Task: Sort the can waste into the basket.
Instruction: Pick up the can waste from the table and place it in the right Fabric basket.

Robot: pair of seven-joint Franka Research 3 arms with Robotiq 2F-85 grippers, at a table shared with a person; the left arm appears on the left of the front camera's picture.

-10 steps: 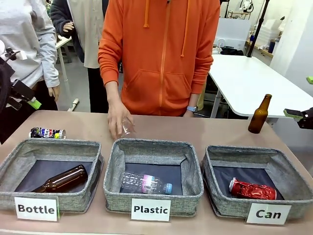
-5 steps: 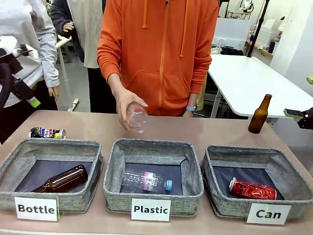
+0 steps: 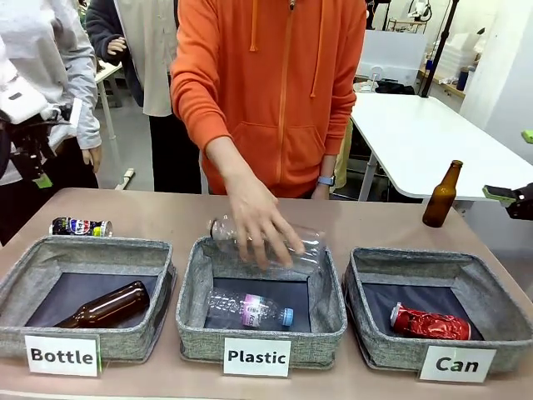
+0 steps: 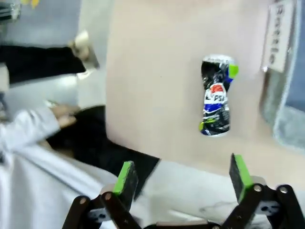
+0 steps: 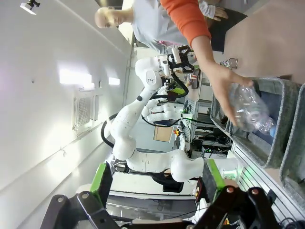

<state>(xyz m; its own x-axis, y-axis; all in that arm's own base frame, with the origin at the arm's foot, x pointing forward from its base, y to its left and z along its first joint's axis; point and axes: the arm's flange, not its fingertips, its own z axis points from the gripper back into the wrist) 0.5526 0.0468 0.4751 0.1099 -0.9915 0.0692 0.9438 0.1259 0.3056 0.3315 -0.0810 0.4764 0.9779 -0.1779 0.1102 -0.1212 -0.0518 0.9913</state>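
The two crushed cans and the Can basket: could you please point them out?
red can (image 3: 430, 323), front view, middle of its crushed body.
dark can (image 4: 217, 95), left wrist view, printed middle.
Can basket (image 3: 391, 350), front view, front wall.

Lower frame, on the bench: left basket, middle basket, right basket abreast. In the right basket lies one can; the second can lies on the bench behind the left basket.

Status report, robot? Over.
Left gripper, right gripper: jaws open, empty. Red can in basket; dark can on table. Person's hand holds clear bottle over Plastic basket.
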